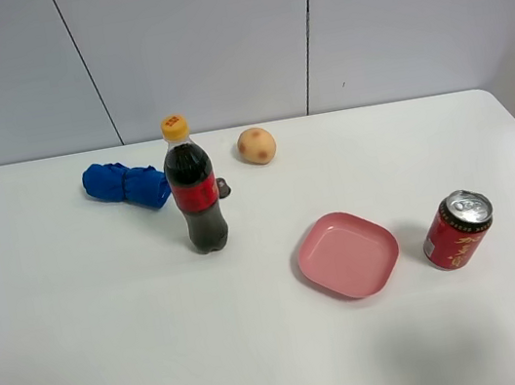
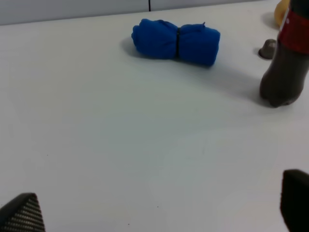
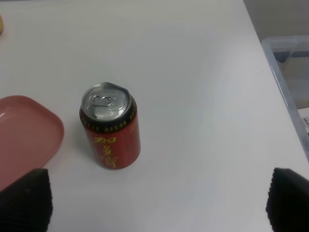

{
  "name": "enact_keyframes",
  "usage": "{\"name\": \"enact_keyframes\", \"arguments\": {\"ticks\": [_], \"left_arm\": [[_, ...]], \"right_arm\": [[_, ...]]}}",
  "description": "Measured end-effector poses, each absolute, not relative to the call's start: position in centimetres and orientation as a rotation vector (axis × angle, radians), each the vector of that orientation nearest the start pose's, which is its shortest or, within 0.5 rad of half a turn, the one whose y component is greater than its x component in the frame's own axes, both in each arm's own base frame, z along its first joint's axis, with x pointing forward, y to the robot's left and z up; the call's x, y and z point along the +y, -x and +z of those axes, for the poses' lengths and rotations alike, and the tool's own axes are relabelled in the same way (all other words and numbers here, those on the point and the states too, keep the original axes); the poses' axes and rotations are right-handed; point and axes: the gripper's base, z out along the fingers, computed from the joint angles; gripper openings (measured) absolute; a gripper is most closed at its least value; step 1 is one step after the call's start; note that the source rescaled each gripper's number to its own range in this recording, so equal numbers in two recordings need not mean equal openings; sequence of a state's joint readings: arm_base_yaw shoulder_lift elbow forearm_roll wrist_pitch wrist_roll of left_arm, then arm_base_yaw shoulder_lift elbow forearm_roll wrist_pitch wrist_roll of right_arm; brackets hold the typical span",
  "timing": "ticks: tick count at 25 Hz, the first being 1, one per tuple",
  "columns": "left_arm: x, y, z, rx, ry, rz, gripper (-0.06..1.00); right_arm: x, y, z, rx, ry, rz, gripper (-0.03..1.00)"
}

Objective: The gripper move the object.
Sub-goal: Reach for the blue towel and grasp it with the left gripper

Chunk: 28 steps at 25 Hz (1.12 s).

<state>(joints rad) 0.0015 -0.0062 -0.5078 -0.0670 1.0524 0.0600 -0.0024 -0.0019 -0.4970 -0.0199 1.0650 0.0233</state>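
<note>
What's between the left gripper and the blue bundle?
Nothing: the left wrist view shows bare white table from the left gripper to the blue bundle.

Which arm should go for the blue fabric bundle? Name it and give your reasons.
Left, probably. The blue fabric bundle lies on the left part of the table, and the left gripper faces it, jaws open, with nothing between. The right gripper faces the red can on the far right.

The left gripper (image 2: 157,210) has its jaws spread wide, and only its two dark fingertips (image 2: 21,215) show, gripping nothing. The right gripper (image 3: 157,200) is likewise wide apart, its ribbed black fingertips (image 3: 24,198) empty.
</note>
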Motion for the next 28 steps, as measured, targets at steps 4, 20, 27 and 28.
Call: {"name": "enact_keyframes", "arguments": {"ticks": [4, 20, 27, 28], "left_arm": [[-0.53, 0.65, 28.02, 2.019, -0.062, -0.041, 1.00], [-0.53, 0.65, 28.02, 2.019, -0.062, -0.041, 1.00], [-0.53, 0.65, 28.02, 2.020, -0.050, -0.049, 1.00], [-0.53, 0.65, 28.02, 2.020, -0.048, -0.050, 1.00]], "right_arm": [[-0.16, 0.50, 27.61, 2.049, -0.027, -0.011, 1.00], [-0.16, 0.50, 27.61, 2.049, -0.027, -0.011, 1.00], [-0.16, 0.50, 27.61, 2.049, -0.027, -0.011, 1.00], [-0.16, 0.50, 27.61, 2.049, -0.027, -0.011, 1.00]]}}
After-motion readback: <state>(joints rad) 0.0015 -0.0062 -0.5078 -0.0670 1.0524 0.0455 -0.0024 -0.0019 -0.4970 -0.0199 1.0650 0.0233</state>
